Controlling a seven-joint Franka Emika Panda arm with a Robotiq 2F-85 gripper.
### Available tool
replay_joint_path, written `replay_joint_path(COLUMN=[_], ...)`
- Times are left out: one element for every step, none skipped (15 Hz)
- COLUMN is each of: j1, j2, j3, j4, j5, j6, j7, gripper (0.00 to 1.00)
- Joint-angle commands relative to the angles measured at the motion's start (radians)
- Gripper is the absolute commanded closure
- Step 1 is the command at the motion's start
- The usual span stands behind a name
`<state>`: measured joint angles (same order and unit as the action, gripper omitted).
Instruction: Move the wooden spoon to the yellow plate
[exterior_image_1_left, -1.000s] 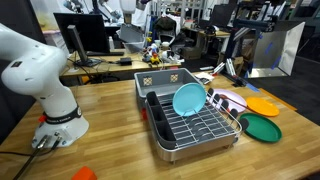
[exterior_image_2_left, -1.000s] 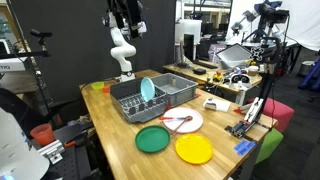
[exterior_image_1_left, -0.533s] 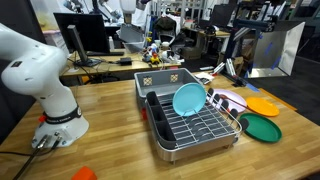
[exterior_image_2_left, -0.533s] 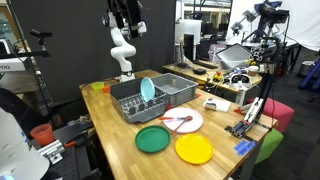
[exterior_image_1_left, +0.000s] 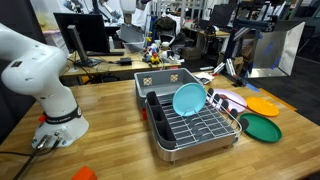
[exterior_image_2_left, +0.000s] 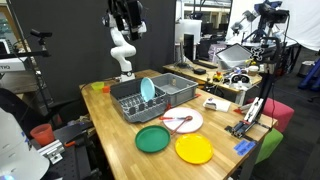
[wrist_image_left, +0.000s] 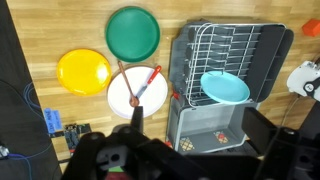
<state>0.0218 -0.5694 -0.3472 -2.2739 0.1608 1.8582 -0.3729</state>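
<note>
The wooden spoon (wrist_image_left: 132, 90) lies slanted on the white plate (wrist_image_left: 122, 100), beside a red-tipped utensil; it also shows in an exterior view (exterior_image_2_left: 180, 121). The yellow plate (wrist_image_left: 83, 72) lies empty to the left of the white plate, and it shows in both exterior views (exterior_image_2_left: 194, 149) (exterior_image_1_left: 263, 104). My gripper (wrist_image_left: 198, 125) hangs high above the table (exterior_image_2_left: 125, 15), over the grey bin next to the rack. Its fingers are wide apart and hold nothing.
A dark green plate (wrist_image_left: 132, 32) (exterior_image_2_left: 153, 139) lies next to the white and yellow plates. A dish rack (wrist_image_left: 243, 50) (exterior_image_2_left: 135, 105) holds an upright blue plate (wrist_image_left: 225, 88), with a grey bin (wrist_image_left: 205, 130) beside it. Cups (exterior_image_2_left: 97, 88) stand at the far table edge.
</note>
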Motion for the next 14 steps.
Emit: replay_joint_path(j1=[-0.018,-0.013,-0.011,-0.011,-0.010,-0.009,-0.025,-0.023,-0.023,-0.023,-0.025,-0.026,-0.026,-0.025], j2=[0.069,0.095,0.123,0.155,0.182,0.207,0.180,0.207,0.223,0.226,0.222,0.216,0.213,0.211], j3=[0.027,0.031,0.042,0.057,0.070,0.086,0.090,0.102,0.107,0.108,0.107,0.105,0.105,0.105], j4=[-0.008,-0.008,-0.010,-0.013,-0.016,-0.028,-0.021,-0.023,-0.023,-0.022,-0.022,-0.021,-0.021,-0.021], j5=[0.018,0.025,0.022,0.017,0.021,0.037,0.021,0.026,0.027,0.026,0.026,0.026,0.026,0.026], j6=[0.018,0.008,0.011,0.025,0.045,0.110,0.050,0.082,0.098,0.101,0.101,0.101,0.101,0.101], j7=[-0.051,-0.058,-0.064,-0.058,-0.054,-0.042,-0.041,-0.040,-0.039,-0.039,-0.039,-0.039,-0.039,-0.039], gripper=[0.00,0.00,0.00,0.00,0.00,0.00,0.00,0.00,0.00,0.00,0.00,0.00,0.00,0.00])
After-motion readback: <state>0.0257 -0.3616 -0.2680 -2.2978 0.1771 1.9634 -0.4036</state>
